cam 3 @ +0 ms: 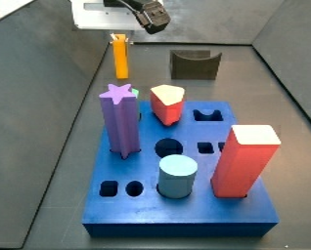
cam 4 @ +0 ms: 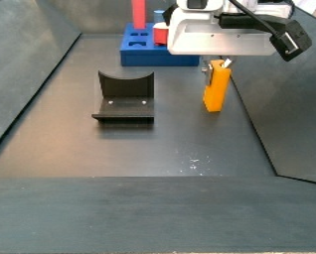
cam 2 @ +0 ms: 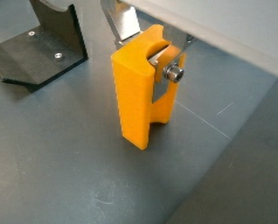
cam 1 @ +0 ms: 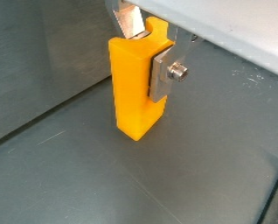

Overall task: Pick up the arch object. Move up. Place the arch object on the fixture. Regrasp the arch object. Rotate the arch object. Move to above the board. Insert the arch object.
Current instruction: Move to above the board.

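Arch object (cam 2: 139,92): smooth matte yellow-orange block, notched end up, standing upright on grey floor (cam 2: 83,175); hand (cam 2: 151,54) pointed down, silver-plate fingers (cam 1: 165,73) pinching its top; fixture (cam 4: 123,96) well apart.

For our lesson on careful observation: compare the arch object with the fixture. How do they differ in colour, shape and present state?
The arch object is bright yellow-orange; the fixture is dark grey.
The arch object is a slim upright block; the fixture is low and wide, with a curved scoop in its top.
The arch object is clamped at its top by the gripper; the fixture stands alone on the floor, untouched.
Both are off the board.
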### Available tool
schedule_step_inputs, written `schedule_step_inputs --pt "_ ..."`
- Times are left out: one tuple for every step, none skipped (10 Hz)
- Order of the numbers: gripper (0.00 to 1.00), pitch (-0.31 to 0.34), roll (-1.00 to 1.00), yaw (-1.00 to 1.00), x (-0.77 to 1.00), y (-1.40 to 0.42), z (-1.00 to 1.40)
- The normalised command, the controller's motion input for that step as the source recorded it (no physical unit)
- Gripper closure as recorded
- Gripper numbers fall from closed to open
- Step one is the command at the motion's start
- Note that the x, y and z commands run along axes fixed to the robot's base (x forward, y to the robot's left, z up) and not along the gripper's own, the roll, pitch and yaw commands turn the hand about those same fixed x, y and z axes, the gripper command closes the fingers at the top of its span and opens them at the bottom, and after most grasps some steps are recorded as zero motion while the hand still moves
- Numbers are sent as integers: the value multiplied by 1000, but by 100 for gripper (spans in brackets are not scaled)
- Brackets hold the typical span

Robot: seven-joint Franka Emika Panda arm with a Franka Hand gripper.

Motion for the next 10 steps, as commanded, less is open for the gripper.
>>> schedule_step_inputs --pt "100 -284 212 -161 104 -103 1000" --pt "100 -255 213 -153 96 -102 1000" --pt "100 -210 217 -134 87 -98 1000" --pt "100 -114 220 -91 79 -94 1000" --pt "100 -46 220 -60 76 -92 1000" --pt "100 19 220 -23 71 -90 1000" --pt "100 45 218 1 68 -88 1000" --pt "100 69 213 29 66 -85 1000" --pt "100 76 216 36 65 -83 1000" --pt "100 80 220 48 59 -81 1000"
